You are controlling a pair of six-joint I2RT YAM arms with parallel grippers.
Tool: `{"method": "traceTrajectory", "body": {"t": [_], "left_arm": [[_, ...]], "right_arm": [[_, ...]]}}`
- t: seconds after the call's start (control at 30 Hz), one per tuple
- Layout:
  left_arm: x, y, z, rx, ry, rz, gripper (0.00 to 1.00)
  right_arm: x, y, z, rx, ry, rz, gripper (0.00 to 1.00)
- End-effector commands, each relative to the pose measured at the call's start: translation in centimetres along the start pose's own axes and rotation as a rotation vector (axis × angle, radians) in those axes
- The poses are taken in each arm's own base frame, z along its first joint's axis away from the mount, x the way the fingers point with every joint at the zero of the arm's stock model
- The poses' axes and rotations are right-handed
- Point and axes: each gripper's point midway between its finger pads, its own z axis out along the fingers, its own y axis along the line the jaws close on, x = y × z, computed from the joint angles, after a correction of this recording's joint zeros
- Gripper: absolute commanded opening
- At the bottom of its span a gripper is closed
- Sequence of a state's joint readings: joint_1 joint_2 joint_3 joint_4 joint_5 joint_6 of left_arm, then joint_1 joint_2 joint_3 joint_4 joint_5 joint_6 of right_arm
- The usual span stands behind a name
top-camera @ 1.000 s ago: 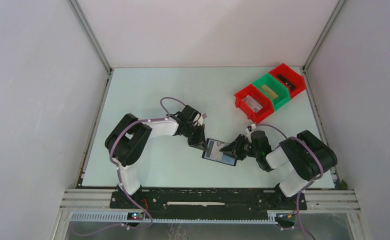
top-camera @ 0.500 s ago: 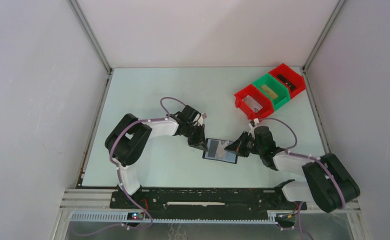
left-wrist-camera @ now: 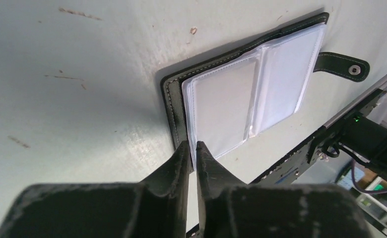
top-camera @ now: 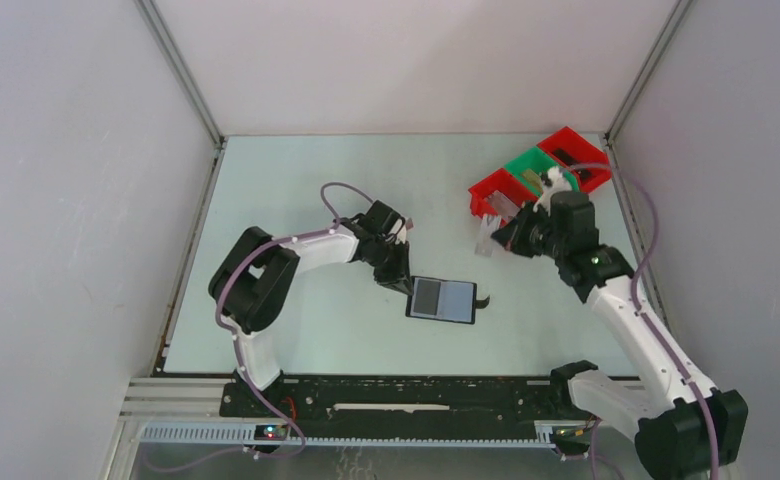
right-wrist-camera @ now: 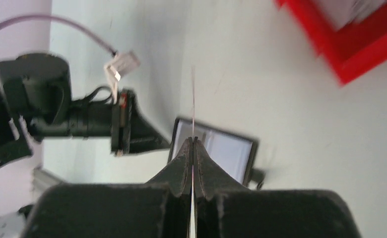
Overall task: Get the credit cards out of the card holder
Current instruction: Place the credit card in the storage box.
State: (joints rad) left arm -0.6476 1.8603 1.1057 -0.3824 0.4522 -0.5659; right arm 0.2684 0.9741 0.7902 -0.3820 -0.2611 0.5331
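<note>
The card holder (top-camera: pixel 442 299) lies open on the table, grey-blue panels up and strap tab at its right. In the left wrist view its clear sleeves (left-wrist-camera: pixel 251 94) show pale and flat. My left gripper (top-camera: pixel 404 280) is starting to open at the holder's left edge (left-wrist-camera: pixel 192 147). My right gripper (top-camera: pixel 498 238) is raised near the nearest red bin and shut on a credit card (top-camera: pixel 484 238). In the right wrist view that card shows edge-on as a thin line (right-wrist-camera: pixel 193 99) rising from the fingertips, with the holder (right-wrist-camera: pixel 226 148) far below.
A row of bins stands at the back right: a red bin (top-camera: pixel 501 192) with a pale item inside, a green bin (top-camera: pixel 538 170) and a far red bin (top-camera: pixel 574 152). The enclosure walls rise at the left, right and back.
My right gripper has pulled away from the holder's right edge and risen to the back right toward the red bin, carrying a card. The left gripper has stayed at the holder.
</note>
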Motion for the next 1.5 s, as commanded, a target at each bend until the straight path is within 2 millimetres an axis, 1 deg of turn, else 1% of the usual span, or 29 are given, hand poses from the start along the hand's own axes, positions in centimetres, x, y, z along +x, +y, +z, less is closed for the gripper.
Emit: {"method": "traceTrajectory", "body": {"t": [0.0, 0.07, 0.13, 0.23, 0.27, 0.33, 0.37, 0.43, 0.47, 0.53, 0.63, 0.73, 0.77, 0.83, 0.9, 1.13, 1.2, 1.27, 1.3, 1.37, 1.43, 1.47], "left_arm": [[-2.7, -2.3, -3.9, -0.014, -0.103, 0.091, 0.18], [-3.1, -3.0, -5.3, -0.017, -0.135, 0.110, 0.24], [-3.4, -3.4, -6.4, -0.025, -0.160, 0.123, 0.30], [-3.5, -3.8, -7.8, -0.030, -0.189, 0.140, 0.35], [-3.5, -4.1, -8.2, -0.027, -0.196, 0.146, 0.35], [-3.4, -4.7, -9.2, -0.010, -0.213, 0.164, 0.35], [-3.4, -5.0, -9.7, -0.003, -0.222, 0.170, 0.35], [-3.5, -5.5, -10.7, 0.008, -0.248, 0.184, 0.35], [-3.5, -5.7, -11.2, 0.014, -0.260, 0.190, 0.35], [-3.4, -6.2, -11.9, 0.030, -0.272, 0.209, 0.35], [-3.1, -6.7, -12.4, 0.050, -0.273, 0.235, 0.35], [-2.8, -6.9, -12.6, 0.067, -0.266, 0.254, 0.35], [-2.7, -6.9, -12.6, 0.070, -0.265, 0.259, 0.35], [-2.7, -7.1, -12.8, 0.077, -0.266, 0.268, 0.34], [-2.5, -7.1, -12.8, 0.083, -0.261, 0.272, 0.34], [-1.8, -6.8, -12.5, 0.088, -0.243, 0.279, 0.33], [-1.7, -6.8, -12.4, 0.093, -0.238, 0.279, 0.33], [-1.7, -6.9, -12.3, 0.096, -0.234, 0.278, 0.33], [-1.7, -6.9, -12.3, 0.099, -0.233, 0.278, 0.33], [-1.7, -7.0, -12.4, 0.101, -0.232, 0.276, 0.33], [-1.7, -7.1, -12.4, 0.102, -0.233, 0.273, 0.34], [-1.6, -7.1, -12.5, 0.104, -0.234, 0.274, 0.34]], "right_arm": [[-6.8, -1.6, -1.6, 0.210, -0.092, -0.250, 0.00], [-10.0, -2.0, -1.6, 0.272, -0.120, -0.325, 0.00], [-12.8, -3.2, -1.1, 0.341, -0.128, -0.387, 0.00], [-16.2, -5.0, 0.0, 0.398, -0.131, -0.457, 0.00], [-16.8, -5.9, 1.0, 0.403, -0.108, -0.478, 0.00], [-18.4, -6.9, 2.1, 0.392, -0.078, -0.496, 0.00], [-18.6, -7.5, 2.7, 0.383, -0.042, -0.501, 0.00], [-19.1, -8.0, 3.9, 0.339, 0.012, -0.532, 0.00], [-19.3, -8.1, 4.6, 0.314, 0.030, -0.564, 0.00], [-18.8, -8.2, 5.8, 0.259, 0.078, -0.629, 0.00], [-17.6, -8.1, 7.6, 0.157, 0.136, -0.695, 0.00], [-16.2, -8.2, 9.2, 0.072, 0.209, -0.714, 0.00], [-16.0, -8.3, 9.7, 0.057, 0.226, -0.710, 0.00], [-15.4, -9.0, 10.7, 0.050, 0.260, -0.696, 0.00], [-14.3, -9.9, 11.7, 0.031, 0.314, -0.674, 0.00], [-11.0, -12.0, 13.3, -0.013, 0.453, -0.654, 0.00], [-10.4, -12.4, 13.7, -0.022, 0.480, -0.646, 0.00], [-10.5, -12.7, 14.2, -0.014, 0.478, -0.641, 0.00], [-10.7, -13.0, 14.4, 0.008, 0.465, -0.629, 0.03], [-11.6, -13.3, 14.8, 0.049, 0.430, -0.617, 0.15], [-12.7, -13.4, 14.7, 0.093, 0.391, -0.615, 0.25], [-13.2, -13.4, 14.6, 0.113, 0.370, -0.620, 0.33]]}}
